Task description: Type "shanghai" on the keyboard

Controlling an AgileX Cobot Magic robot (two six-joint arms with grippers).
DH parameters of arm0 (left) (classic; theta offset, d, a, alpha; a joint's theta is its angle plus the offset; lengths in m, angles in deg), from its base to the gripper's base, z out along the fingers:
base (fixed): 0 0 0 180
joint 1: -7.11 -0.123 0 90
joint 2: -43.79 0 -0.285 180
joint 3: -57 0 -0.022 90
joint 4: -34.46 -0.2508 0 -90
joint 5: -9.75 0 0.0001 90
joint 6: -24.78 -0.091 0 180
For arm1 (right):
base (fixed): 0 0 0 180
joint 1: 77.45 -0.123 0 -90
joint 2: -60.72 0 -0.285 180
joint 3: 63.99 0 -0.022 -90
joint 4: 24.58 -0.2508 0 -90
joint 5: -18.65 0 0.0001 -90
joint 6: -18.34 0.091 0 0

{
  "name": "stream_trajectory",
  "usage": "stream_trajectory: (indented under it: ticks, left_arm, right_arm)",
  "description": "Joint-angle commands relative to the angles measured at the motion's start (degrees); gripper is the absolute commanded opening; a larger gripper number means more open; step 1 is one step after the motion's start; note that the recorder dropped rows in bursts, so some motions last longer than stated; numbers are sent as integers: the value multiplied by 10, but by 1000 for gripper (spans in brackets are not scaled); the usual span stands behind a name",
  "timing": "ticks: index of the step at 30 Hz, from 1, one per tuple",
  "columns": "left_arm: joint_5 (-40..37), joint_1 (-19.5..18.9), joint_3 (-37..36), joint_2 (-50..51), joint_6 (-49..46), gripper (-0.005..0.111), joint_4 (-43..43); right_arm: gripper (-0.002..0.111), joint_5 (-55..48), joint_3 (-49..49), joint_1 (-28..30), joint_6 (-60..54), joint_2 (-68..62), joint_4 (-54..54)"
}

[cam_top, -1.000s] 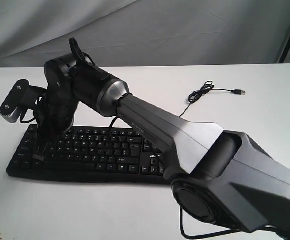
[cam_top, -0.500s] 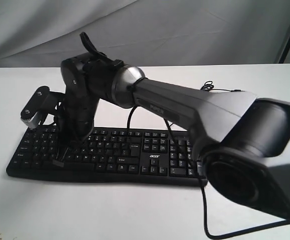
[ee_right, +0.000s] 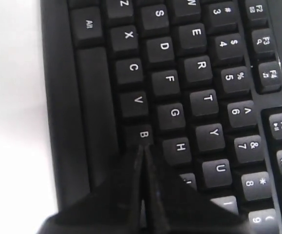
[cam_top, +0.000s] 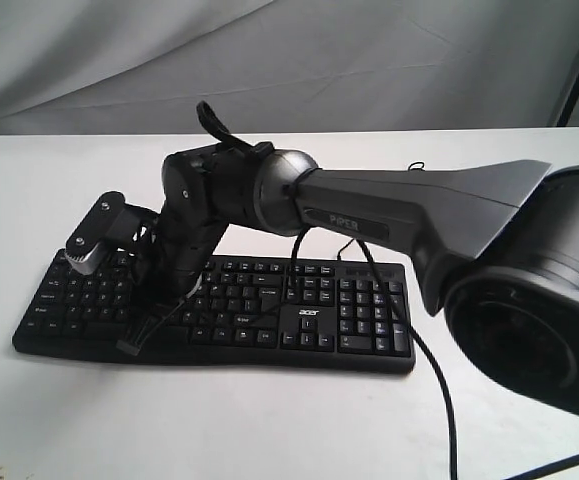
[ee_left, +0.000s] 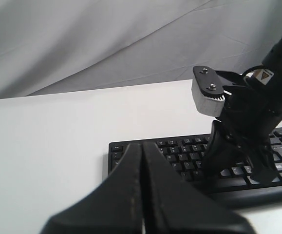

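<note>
Right gripper [ee_right: 141, 150] jaws pressed together, tip near B/H on keyboard [cam_top: 319, 330]. Left gripper [ee_left: 142, 148] likewise, off keys. Letters done: can't tell, maybe mid-word.

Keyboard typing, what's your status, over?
Right gripper shut, tips at the B key. Left gripper shut, short of the keyboard. Keyboard flat on white table. Arm's cable hangs across the keys.
</note>
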Motion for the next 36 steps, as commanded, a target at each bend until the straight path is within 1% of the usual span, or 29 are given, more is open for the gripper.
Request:
stream_trajectory:
  ticks: [1,21,27,36]
  left_arm:
    - [3,2,-2,-2,2,0,0]
    - [3,2,-2,-2,2,0,0]
    - [3,2,-2,-2,2,0,0]
    - [3,2,-2,-2,2,0,0]
  right_arm:
    - [0,18,3,2,-11,10,-6]
    - [0,7,4,6,-7,9,8]
    - [0,24,26,7,-9,9,8]
    - [0,27,26,7,-11,9,5]
